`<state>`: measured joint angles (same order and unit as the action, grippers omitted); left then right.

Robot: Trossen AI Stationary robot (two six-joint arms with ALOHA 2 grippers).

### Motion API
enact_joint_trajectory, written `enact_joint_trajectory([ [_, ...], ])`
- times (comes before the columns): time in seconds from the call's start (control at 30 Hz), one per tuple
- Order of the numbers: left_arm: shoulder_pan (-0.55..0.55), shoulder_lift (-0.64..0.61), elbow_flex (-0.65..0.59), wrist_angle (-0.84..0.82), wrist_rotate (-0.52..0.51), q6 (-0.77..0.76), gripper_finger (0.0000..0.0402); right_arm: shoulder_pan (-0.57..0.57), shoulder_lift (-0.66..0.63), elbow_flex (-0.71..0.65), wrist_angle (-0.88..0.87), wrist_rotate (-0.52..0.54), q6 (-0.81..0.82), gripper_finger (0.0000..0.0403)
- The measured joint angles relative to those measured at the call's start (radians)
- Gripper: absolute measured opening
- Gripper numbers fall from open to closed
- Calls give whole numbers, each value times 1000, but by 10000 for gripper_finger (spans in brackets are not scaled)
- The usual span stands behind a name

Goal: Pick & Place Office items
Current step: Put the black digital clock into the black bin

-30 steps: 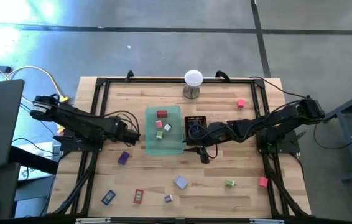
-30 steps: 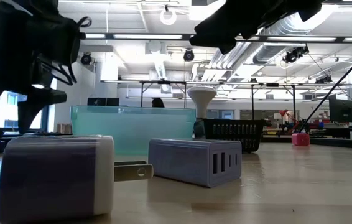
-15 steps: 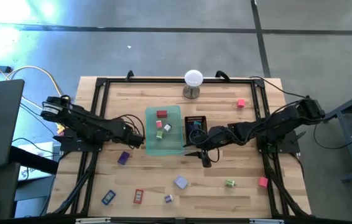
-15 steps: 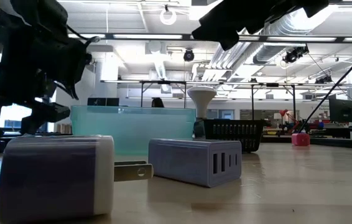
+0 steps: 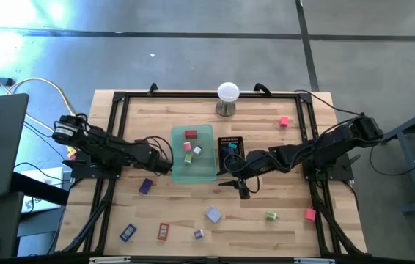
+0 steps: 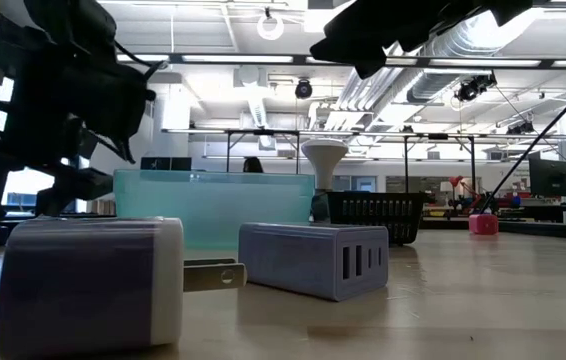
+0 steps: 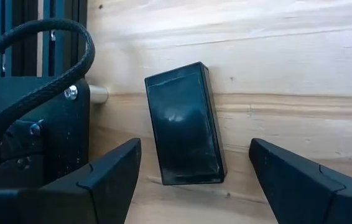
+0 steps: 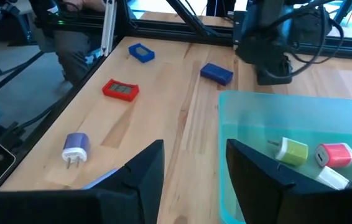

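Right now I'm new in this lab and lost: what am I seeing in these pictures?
Two dark robot arms work at a wooden table. One picture looks straight down, one looks level across the tabletop, and two come from cameras on the wrists. The left gripper hangs open over a flat black rectangular block and holds nothing. The right gripper is open and empty beside the translucent green tray, which holds a few small chargers. A black mesh tray, a white ball on a metal stand and small coloured chargers and gadgets also lie on the table.

Black block (image 7: 184,124) between open left claw (image 7: 194,180) fingers, frame alongside.
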<state>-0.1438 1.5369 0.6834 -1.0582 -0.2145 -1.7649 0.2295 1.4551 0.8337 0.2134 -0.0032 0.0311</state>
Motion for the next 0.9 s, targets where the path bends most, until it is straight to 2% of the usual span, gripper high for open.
enact_joint_trajectory([
  [0.23, 80, -78, -3, -7, 46, 74, 300, 0, 0, 0, 0, 0, -1, 160],
  [0.43, 150, -77, -1, -3, 54, 152, 301, 0, 0, 0, -1, 0, -1, 160],
  [0.57, 198, -77, -1, 16, 93, 210, 298, 0, 0, 0, -18, -3, 1, 160],
  [0.9, 271, -77, -1, 33, 123, 276, 234, 0, 0, 0, -85, -7, 29, 160],
])
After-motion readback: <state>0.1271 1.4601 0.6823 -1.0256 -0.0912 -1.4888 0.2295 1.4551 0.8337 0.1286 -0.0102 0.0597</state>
